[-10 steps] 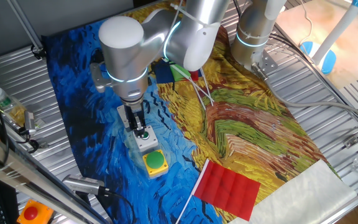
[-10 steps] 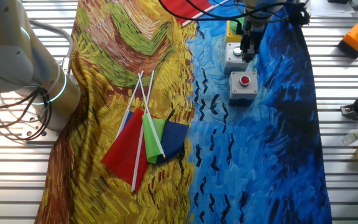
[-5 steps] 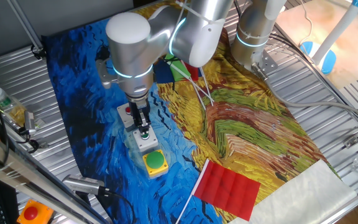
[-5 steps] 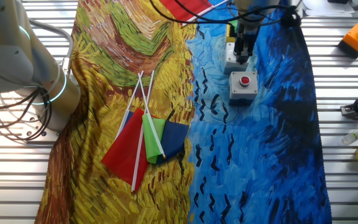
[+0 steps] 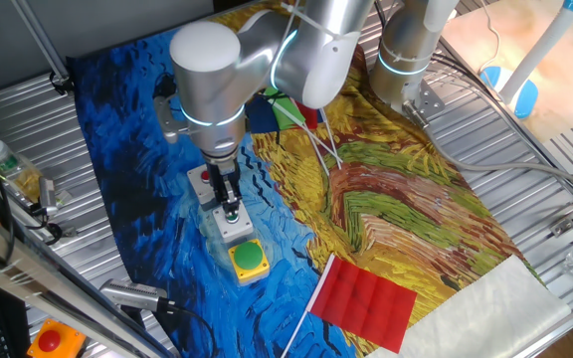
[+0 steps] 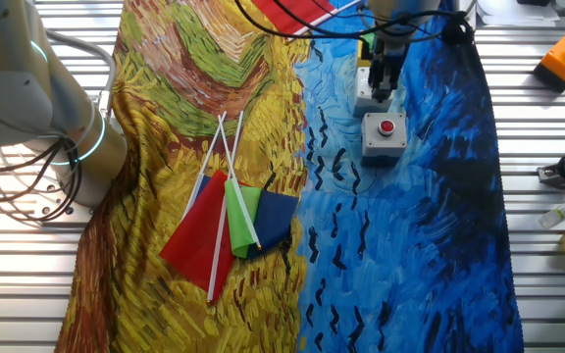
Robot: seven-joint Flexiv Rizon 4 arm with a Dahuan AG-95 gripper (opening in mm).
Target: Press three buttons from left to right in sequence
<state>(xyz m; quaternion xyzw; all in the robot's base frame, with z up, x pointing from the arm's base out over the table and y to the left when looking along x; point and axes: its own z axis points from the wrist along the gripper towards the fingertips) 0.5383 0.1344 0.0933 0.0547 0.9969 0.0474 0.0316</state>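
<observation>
My claw [image 5: 231,209] stands tip-down on the grey box with the green button [image 5: 233,223], between the red-button box [image 6: 385,134] and yellow dome box [image 5: 249,261]; finger spacing indeterminate.

the gripper [image 6: 381,90] stood straight down over the middle grey box [image 6: 366,92], its dark fingers [image 6: 383,78] at that box's button. just beside it lay the grey box with the red button [image 6: 385,135], uncovered. a yellow box [image 6: 366,44] showed behind the arm. small flags [image 6: 226,221] lay well apart on the painted cloth [image 6: 263,118].
</observation>
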